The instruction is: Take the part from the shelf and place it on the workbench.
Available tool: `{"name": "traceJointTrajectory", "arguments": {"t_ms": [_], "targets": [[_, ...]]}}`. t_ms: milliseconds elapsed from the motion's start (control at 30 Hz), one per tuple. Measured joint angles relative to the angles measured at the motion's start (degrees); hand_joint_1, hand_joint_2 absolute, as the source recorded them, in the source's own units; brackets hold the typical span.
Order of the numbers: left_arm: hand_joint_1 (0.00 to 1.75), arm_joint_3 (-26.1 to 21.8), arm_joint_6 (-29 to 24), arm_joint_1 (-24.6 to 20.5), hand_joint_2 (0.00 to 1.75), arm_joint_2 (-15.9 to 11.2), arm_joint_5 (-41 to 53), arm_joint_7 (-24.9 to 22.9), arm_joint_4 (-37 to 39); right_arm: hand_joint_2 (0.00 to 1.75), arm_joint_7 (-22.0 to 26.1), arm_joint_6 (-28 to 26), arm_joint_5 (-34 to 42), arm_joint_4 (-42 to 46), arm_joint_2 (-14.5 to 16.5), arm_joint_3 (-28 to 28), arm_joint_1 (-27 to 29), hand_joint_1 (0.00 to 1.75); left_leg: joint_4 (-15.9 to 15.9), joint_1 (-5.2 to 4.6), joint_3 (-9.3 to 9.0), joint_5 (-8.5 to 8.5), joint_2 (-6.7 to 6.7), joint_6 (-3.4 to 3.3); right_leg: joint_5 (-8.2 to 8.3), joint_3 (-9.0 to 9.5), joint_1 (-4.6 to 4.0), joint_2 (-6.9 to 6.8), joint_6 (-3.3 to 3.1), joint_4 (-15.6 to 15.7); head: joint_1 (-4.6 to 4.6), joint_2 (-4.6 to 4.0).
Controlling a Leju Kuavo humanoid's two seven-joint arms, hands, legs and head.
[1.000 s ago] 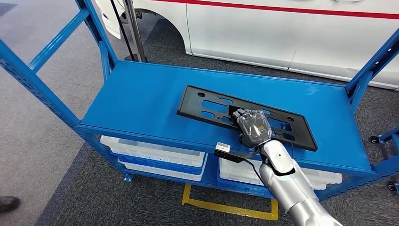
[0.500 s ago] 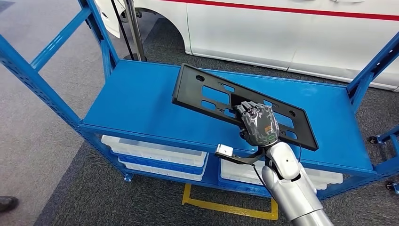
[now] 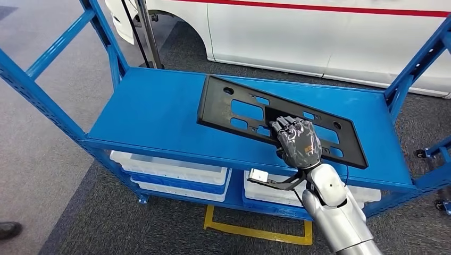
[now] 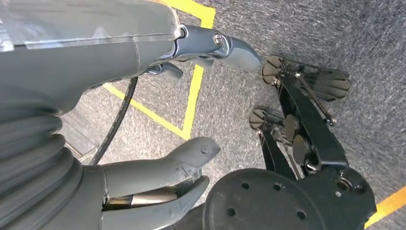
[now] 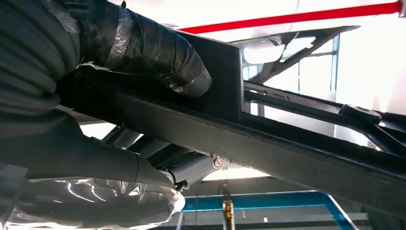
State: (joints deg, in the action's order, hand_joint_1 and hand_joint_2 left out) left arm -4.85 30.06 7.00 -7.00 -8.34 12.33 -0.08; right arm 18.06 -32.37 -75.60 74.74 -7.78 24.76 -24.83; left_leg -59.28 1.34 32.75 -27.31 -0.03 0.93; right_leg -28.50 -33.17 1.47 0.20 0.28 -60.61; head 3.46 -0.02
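Note:
A long black flat part (image 3: 250,111) with several cut-outs hangs tilted above the blue shelf (image 3: 154,111), its far left end raised. My right hand (image 3: 297,141) grips its near edge toward the right end, fingers curled over the top. Close up in the right wrist view, the taped fingers (image 5: 158,52) wrap the dark part (image 5: 287,143). My left hand (image 4: 143,187) hangs over the floor with its fingers apart and nothing in them.
White bins (image 3: 170,172) sit on the lower shelf level. Blue uprights (image 3: 37,90) frame the shelf at both ends. A white vehicle (image 3: 330,32) stands just behind. Yellow floor tape (image 3: 255,234) marks the carpet in front. A shoe (image 3: 9,228) shows at the lower left.
My right hand has lifted the black part off the shelf surface and tipped its far end upward. The hand itself has shifted slightly right and nearer.

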Motion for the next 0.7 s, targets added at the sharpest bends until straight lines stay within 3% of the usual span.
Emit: {"name": "traceJointTrajectory", "arguments": {"t_ms": [33, 100, 167, 200, 233, 267, 300, 367, 400, 500, 533, 567, 633, 667, 700], "targets": [[0.0, 0.0, 0.0, 0.0, 1.75, 0.0, 0.0, 0.0, 0.0, 1.75, 0.0, 0.0, 0.0, 0.0, 0.0, 0.0, 0.0, 1.75, -0.9, 0.1, 0.45, -1.01, 0.0, 0.22, 0.33, -0.24, 0.06, -0.07, -0.54, 0.2, 0.01, 0.0], [0.0, 0.0, 0.0, 0.0, 1.75, -0.1, 0.1, 0.0, 0.0, 1.75, 0.0, 0.0, 0.0, 0.1, 0.0, 0.0, 0.0, 1.75, -6.2, 0.22, 2.43, -5.17, 0.02, 0.54, 0.99, -0.86, 0.01, -0.26, -1.54, 0.4, 0.02, 0.0], [0.0, 0.0, 0.0, 0.0, 1.75, -0.1, 0.1, 0.0, 0.0, 1.75, 0.0, 0.0, 0.0, 0.1, -0.1, 0.0, 0.1, 1.75, -13.1, 0.21, 4.61, -8.94, 0.02, 0.7, 1.52, -1.7, -0.34, -0.38, -2.04, 0.3, 0.02, 0.0], [0.0, 0.0, 0.0, 0.0, 1.75, -0.2, 0.1, 0.0, 0.0, 1.75, 0.0, 0.0, 0.0, 0.1, -0.1, 0.0, 0.1, 1.75, -14.9, 0.21, 4.8, -9.35, 0.02, 0.66, 1.78, -2.12, -0.53, -0.41, -2.14, 0.2, 0.01, 0.0], [0.0, 0.0, 0.0, 0.0, 1.75, -0.2, 0.1, 0.0, 0.0, 1.75, 0.0, 0.0, 0.0, 0.1, -0.1, 0.0, 0.2, 1.75, -14.6, 0.17, 4.04, -8.71, 0.02, 0.5, 2.04, -2.51, -0.7, -0.42, -2.19, 0.1, 0.01, 0.0], [0.0, 0.0, 0.0, 0.0, 1.75, -0.3, 0.1, 0.0, 0.0, 1.75, 0.0, 0.0, 0.0, 0.1, -0.1, 0.0, 0.2, 1.75, -12.2, 0.09, 2.22, -7.21, 0.01, 0.21, 2.32, -2.85, -0.86, -0.41, -2.18, 0.0, 0.01, 0.0], [0.0, 0.0, 0.0, 0.0, 1.75, -0.3, 0.1, 0.0, 0.0, 1.75, 0.0, 0.0, 0.0, 0.1, -0.1, 0.0, 0.2, 1.75, -8.3, -0.05, -0.3, -5.53, -0.01, -0.22, 2.6, -3.1, -0.96, -0.4, -2.13, -0.1, 0.01, 0.0], [0.0, 0.0, 0.1, -0.1, 1.75, -0.5, 0.1, 0.0, 0.0, 1.75, 0.1, 0.0, 0.0, 0.1, -0.2, 0.0, 0.1, 1.75, -1.0, -0.48, -4.6, -3.75, -0.06, -0.91, 3.24, -3.48, -1.14, -0.39, -1.73, 0.0, 0.01, 0.0], [0.0, 0.0, 0.1, -0.1, 1.75, -0.6, 0.1, 0.0, 0.0, 1.75, 0.1, 0.0, 0.0, 0.1, -0.2, 0.0, 0.1, 1.75, 0.9, -0.71, -5.49, -3.52, -0.09, -1.1, 3.62, -3.59, -1.09, -0.4, -1.43, 0.0, 0.01, 0.0], [0.0, 0.0, 0.4, 0.1, 1.75, -0.9, 0.4, 0.2, 0.0, 1.75, 0.3, -0.1, 0.0, 0.1, -0.3, 0.1, 0.1, 1.75, 2.4, -0.96, -5.06, -2.18, 0.02, -1.48, 4.66, -3.87, -0.87, -0.34, -0.26, 0.6, 0.0, 0.01], [0.0, 0.0, 0.5, 0.1, 1.75, -1.0, 0.6, 0.3, 0.0, 1.75, 0.5, -0.1, 0.0, 0.1, -0.5, 0.2, 0.0, 1.75, 2.9, -0.83, -4.77, -1.42, 0.15, -1.76, 3.78, -4.2, -0.88, -0.28, 0.07, 0.1, -0.05, 0.01], [0.0, 0.0, 0.6, 0.1, 1.75, -1.0, 0.8, 0.4, 0.0, 1.75, 0.6, -0.2, 0.0, 0.1, -0.6, 0.3, 0.0, 1.75, 3.3, -0.67, -4.34, -0.59, 0.31, -2.04, 1.89, -4.76, -0.9, -0.23, 0.31, -1.3, -0.1, 0.0], [0.0, 0.1, 0.9, 0.0, 1.75, -1.0, 1.1, 0.5, 0.0, 1.75, 0.8, -0.4, 0.0, 0.1, -0.9, 0.5, -0.1, 1.75, 3.4, -0.58, -2.99, 0.64, 0.49, -2.49, -3.62, -6.32, -0.8, -0.21, 0.59, -7.0, -0.2, 0.01], [0.0, 0.1, 0.9, 0.0, 1.75, -1.0, 1.3, 0.6, 0.0, 1.75, 1.0, -0.5, 0.0, 0.1, -0.9, 0.6, -0.1, 1.75, 3.1, -0.61, -2.12, 1.14, 0.53, -2.55, -5.6, -6.91, -0.73, -0.21, 0.71, -10.3, -0.2, 0.01], [0.0, 0.1, 1.0, 0.0, 1.75, -1.1, 1.5, 0.6, 0.0, 1.75, 1.1, -0.5, 0.1, 0.1, -1.0, 0.7, 0.0, 1.75, 2.8, -0.62, -1.16, 1.55, 0.55, -2.53, -6.29, -7.0, -0.68, -0.22, 0.84, -12.7, -0.22, 0.01]]}}
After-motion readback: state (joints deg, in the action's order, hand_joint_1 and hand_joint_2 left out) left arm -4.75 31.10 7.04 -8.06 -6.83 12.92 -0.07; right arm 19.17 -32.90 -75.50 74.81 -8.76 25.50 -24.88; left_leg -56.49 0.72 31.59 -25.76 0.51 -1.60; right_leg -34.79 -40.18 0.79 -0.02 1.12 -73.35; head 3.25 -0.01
